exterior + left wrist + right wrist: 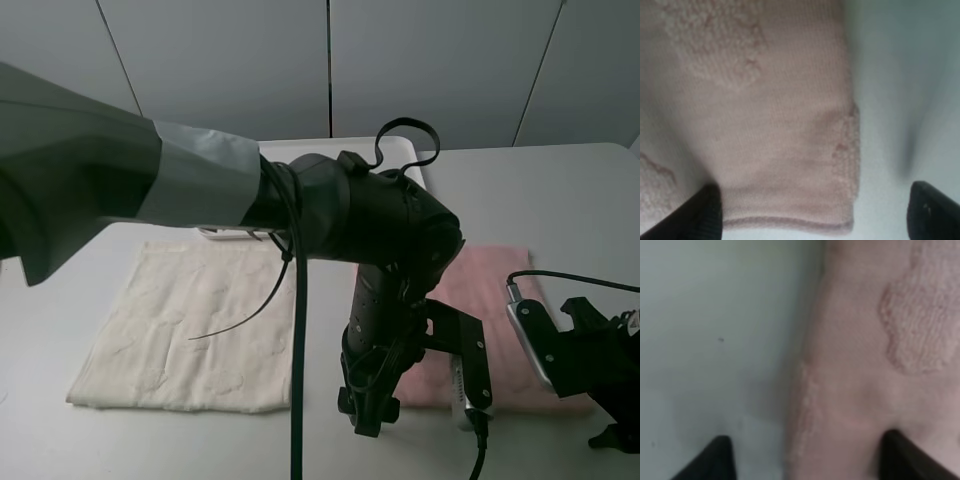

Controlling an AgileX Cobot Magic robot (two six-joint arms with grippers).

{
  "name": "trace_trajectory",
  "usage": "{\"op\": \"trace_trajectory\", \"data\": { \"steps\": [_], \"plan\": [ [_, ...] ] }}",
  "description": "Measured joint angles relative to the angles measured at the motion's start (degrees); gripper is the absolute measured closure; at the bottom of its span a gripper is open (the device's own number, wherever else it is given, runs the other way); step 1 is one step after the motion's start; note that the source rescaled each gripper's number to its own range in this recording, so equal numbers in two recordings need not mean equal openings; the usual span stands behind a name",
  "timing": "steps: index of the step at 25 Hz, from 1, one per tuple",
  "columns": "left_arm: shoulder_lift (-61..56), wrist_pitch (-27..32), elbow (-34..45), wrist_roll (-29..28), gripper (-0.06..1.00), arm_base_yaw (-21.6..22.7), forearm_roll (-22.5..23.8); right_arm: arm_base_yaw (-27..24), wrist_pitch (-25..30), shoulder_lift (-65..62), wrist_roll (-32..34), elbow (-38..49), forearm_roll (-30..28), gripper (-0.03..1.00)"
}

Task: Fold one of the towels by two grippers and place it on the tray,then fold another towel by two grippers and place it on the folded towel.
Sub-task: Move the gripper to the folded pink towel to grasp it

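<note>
While the cream towel (180,325) and pink towel (490,275) lie flat side by side, the high view shows the tray (300,148) behind them, with no towel visible in it. In the left wrist view the left gripper (820,212) gapes wide astride a pink corner, apparently to pinch it. In the right wrist view the right gripper (810,457) straddles another pink edge, fingers apart, gripping nothing.

Pale pink towel (780,115) with raised terry patches; cream-white towel (190,330) seemingly faintly embossed; white tray (310,148).

No readable text, no legible label or number — none
</note>
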Motion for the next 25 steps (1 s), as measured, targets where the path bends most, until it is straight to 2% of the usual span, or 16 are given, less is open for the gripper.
{"op": "trace_trajectory", "data": {
  "steps": [6, 11, 25],
  "plan": [
    [0.0, -0.22, 0.0, -0.23, -0.06, 0.0, 0.0, 0.0, -1.45, -0.36, 0.35, 0.76, -2.8, 0.71],
    [0.0, -0.54, 0.0, -0.33, -0.06, 0.0, 0.0, 0.0, -2.9, -0.36, 0.46, 0.79, -4.16, 0.93],
    [0.0, -3.08, 0.0, -1.23, -0.06, -2.32, 0.53, 0.0, -3.12, -0.36, 2.46, 0.79, -4.38, 0.96]
  ]
}}
